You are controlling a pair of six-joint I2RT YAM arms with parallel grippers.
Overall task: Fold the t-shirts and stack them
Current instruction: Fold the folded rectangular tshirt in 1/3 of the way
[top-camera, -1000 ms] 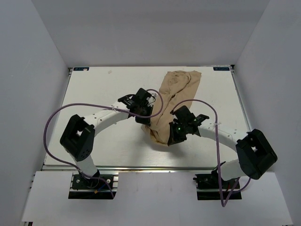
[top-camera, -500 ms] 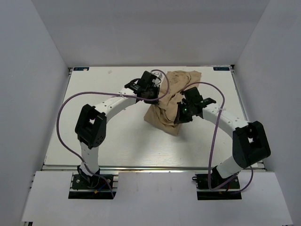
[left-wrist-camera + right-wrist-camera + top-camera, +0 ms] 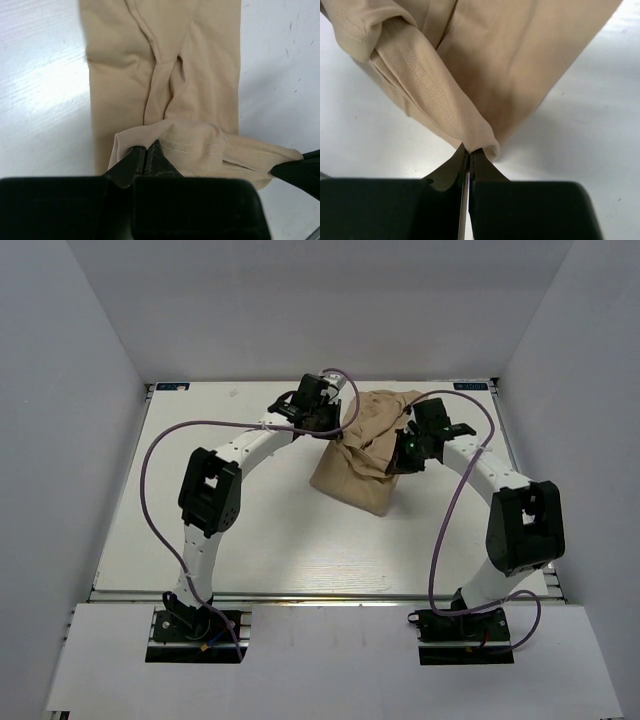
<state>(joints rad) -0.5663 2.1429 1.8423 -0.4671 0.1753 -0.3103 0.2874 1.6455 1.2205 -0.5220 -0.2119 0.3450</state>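
Observation:
A plain tan t-shirt (image 3: 362, 455) lies folded over on the white table (image 3: 240, 520), right of centre toward the back. My left gripper (image 3: 330, 425) is shut on a hemmed edge of the t-shirt (image 3: 165, 65) at its back left and holds it up. My right gripper (image 3: 397, 462) is shut on another hemmed edge of the t-shirt (image 3: 510, 65) at its right side. In both wrist views the fabric hangs from the closed fingertips over the rest of the shirt.
Purple cables (image 3: 150, 460) loop from both arms over the table. Grey walls (image 3: 90, 390) enclose the table on the left, back and right. The table's near edge (image 3: 320, 592) runs just in front of the arm bases.
Both grippers have carried the shirt's near edge away from me toward the back, folding it over. The arms have stretched far out and the shirt now looks shorter.

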